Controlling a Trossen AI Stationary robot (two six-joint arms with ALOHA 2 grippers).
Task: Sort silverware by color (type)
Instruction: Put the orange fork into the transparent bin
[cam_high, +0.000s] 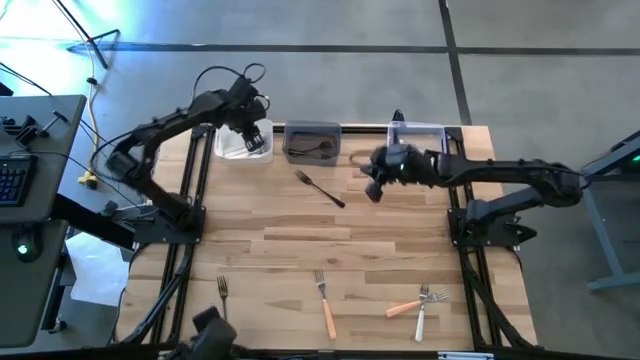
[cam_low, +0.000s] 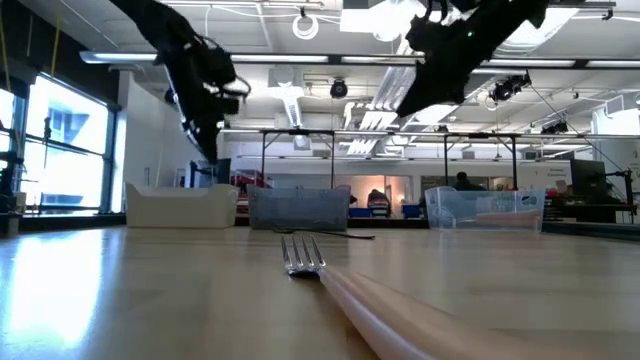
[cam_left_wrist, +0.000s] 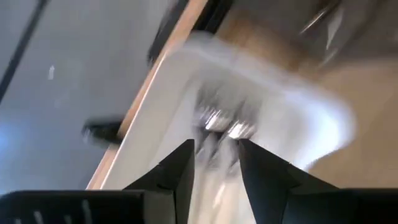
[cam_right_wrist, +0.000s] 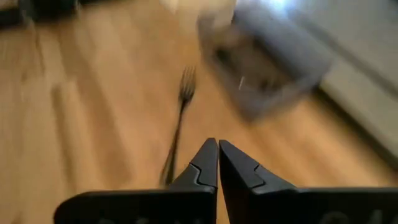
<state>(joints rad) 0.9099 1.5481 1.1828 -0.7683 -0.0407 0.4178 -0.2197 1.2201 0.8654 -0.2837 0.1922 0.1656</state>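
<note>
Black fork (cam_high: 319, 187) lies loose mid-table ahead of your right gripper (cam_high: 371, 190), whose fingers are pressed together; part them first or you'll shove it. Left gripper (cam_high: 255, 138) hangs parted over the white bin (cam_high: 228, 153); other forks wait near the front edge.

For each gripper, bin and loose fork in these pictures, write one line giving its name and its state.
left gripper: open, above the white bin.
right gripper: shut, empty, above the table.
grey bin: holds dark forks.
clear bin: contents unclear.
black fork: lying loose on the table.
</note>
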